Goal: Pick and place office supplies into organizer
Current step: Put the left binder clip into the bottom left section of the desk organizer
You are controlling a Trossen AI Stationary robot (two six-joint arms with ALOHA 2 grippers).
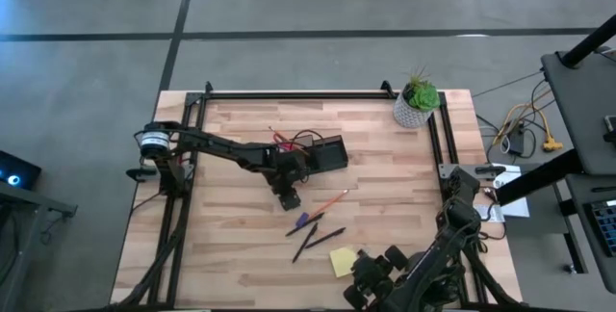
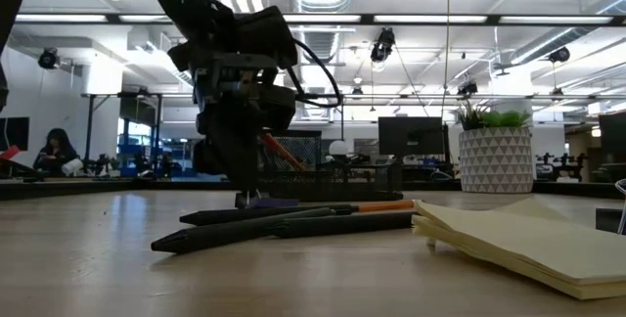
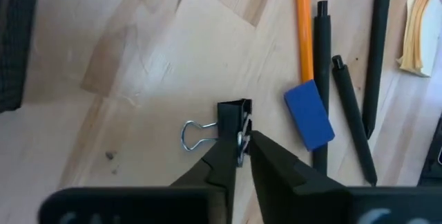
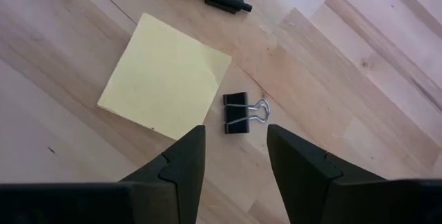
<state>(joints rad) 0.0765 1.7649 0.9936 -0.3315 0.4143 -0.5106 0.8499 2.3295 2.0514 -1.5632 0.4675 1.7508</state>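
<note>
My left gripper stands at the table's middle, just near of the black organizer, where red scissor handles show. It is shut on a small black binder clip. Right of it lie the orange pencil, a blue eraser and dark pens. The yellow sticky-note pad lies flat near the table's near edge. My right gripper hovers open there, above a second binder clip beside the pad. My left gripper pinches the binder clip by one upturned wire handle, right at the clip's black body. The fingers come from above, pointing down. The other wire handle lies flat on the wood, and the clip looks to rest on the table.
A green plant in a white pot stands at the far right corner. Black frame rails run along the table's far, left and right edges. Bare wood lies left of and near to the left gripper. A cluttered bench stands off the right side.
</note>
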